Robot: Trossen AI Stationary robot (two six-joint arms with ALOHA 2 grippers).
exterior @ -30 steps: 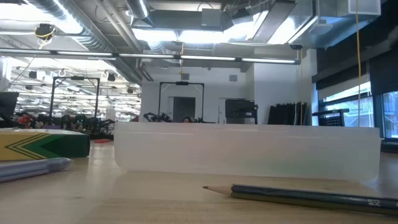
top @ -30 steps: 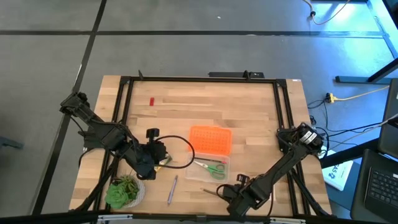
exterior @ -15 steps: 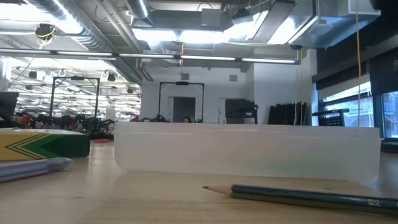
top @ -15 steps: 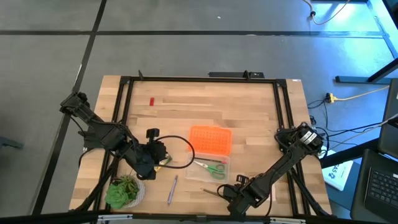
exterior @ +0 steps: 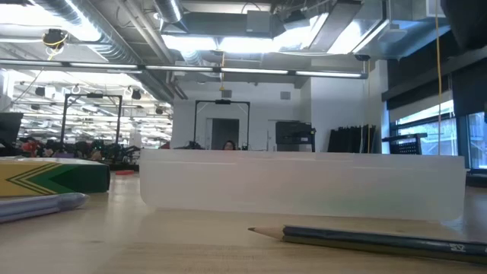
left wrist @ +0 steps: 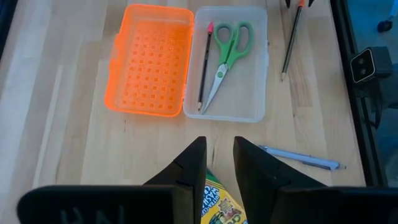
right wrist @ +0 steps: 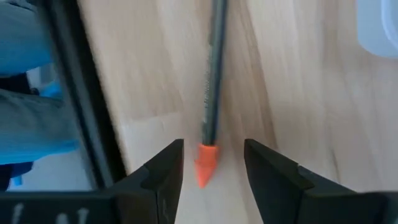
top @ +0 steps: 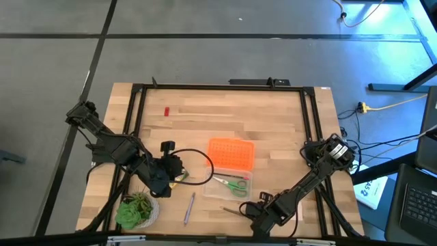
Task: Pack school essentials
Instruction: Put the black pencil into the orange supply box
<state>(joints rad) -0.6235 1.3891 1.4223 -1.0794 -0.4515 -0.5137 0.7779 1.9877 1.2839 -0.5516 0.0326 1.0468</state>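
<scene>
With its fingers apart, right tool (right wrist: 211, 163) straddles the thin dark pencil's (right wrist: 213, 68) orange-tipped end on the desk (right wrist: 298, 93); shaft runs straight ahead between them.

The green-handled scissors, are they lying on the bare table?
No, the green-handled scissors lie inside the clear case, beside a pencil.
</scene>
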